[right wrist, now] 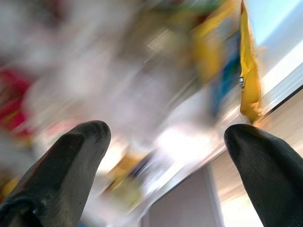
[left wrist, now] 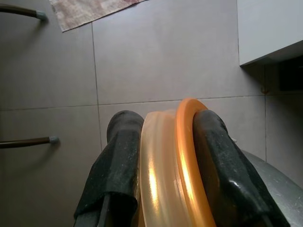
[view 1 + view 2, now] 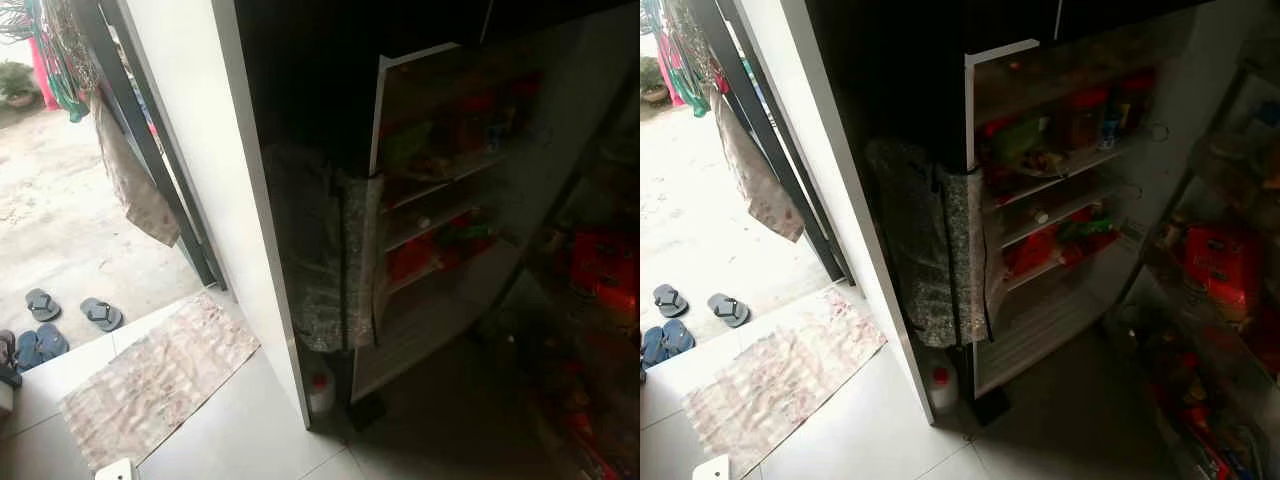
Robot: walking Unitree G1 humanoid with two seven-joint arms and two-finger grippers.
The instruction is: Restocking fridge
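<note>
Fridge (image 3: 1080, 190) open, standing in dim light beyond a white wall edge (image 3: 225, 200). Door shelves (image 3: 1070, 215) stocked with red, green and other coloured packs; contents too dark to name. Patterned cloth (image 3: 925, 245) draped over the fridge side by the door edge. Small white bottle with red cap (image 3: 940, 385) on the tiled floor (image 3: 870, 430) at the foot of the fridge. More red packs (image 3: 1220, 265) on racks to the right.

Doorway to the left: patterned mat (image 3: 160, 375) on the floor, sandals (image 3: 100, 313) outside on the concrete, cloth hanging (image 3: 130, 180) from the door frame.

Left gripper (image 2: 165, 142): fingers (image 2: 120, 161) clamped on a round container, clear plastic with orange rim (image 2: 187, 156), held above grey floor tiles.

Right gripper (image 1: 163, 137): fingers (image 1: 71, 161) spread wide, nothing between them. Background heavily blurred; yellow and red packs (image 1: 248, 71) near, not identifiable.
</note>
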